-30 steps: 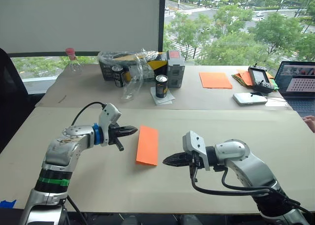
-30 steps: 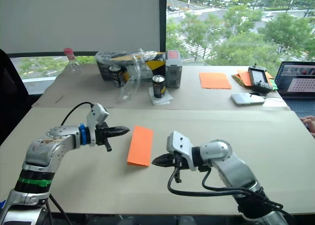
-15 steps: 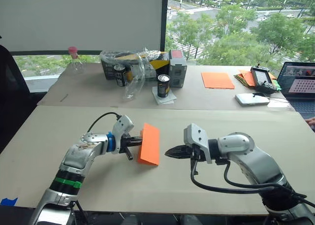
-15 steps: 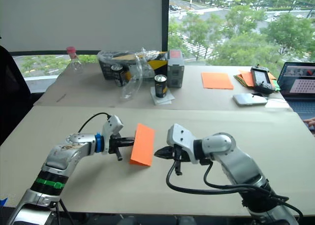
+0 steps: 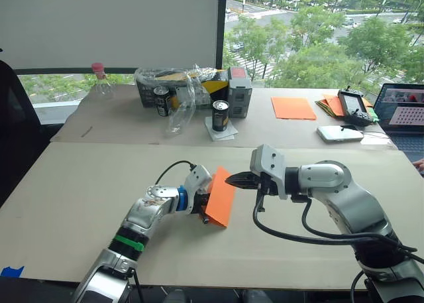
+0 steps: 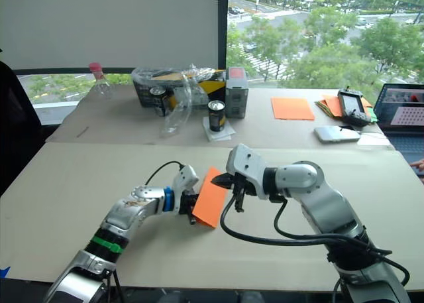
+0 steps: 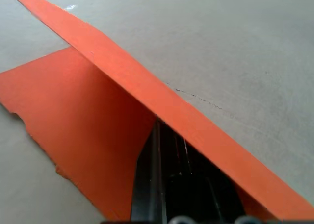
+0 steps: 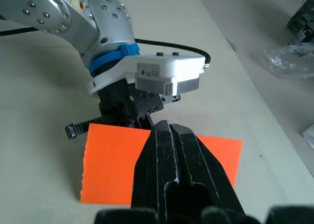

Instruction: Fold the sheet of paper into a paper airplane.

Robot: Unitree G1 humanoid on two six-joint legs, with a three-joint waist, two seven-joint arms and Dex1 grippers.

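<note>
On a beige tabletop (image 5: pixel 79 183), the left gripper (image 5: pixel 202 209) reaches in from the left of the sheet of paper (image 5: pixel 220 195), its jaws tucked between the folded layers; whether they are clenched on the paper cannot be told. The sheet of paper, bright orange and folded along its length, lies between the two grippers with its upper flap lifted off the tabletop. Just to the sheet's right, the right gripper (image 5: pixel 233 180) points its tips at the paper's far right edge, jaws pressed together and empty. The risk from here: if the right gripper pushes down while the left jaws prop the flap, the thin paper may buckle, crease crookedly, or slide sideways, spoiling the fold line.
</note>
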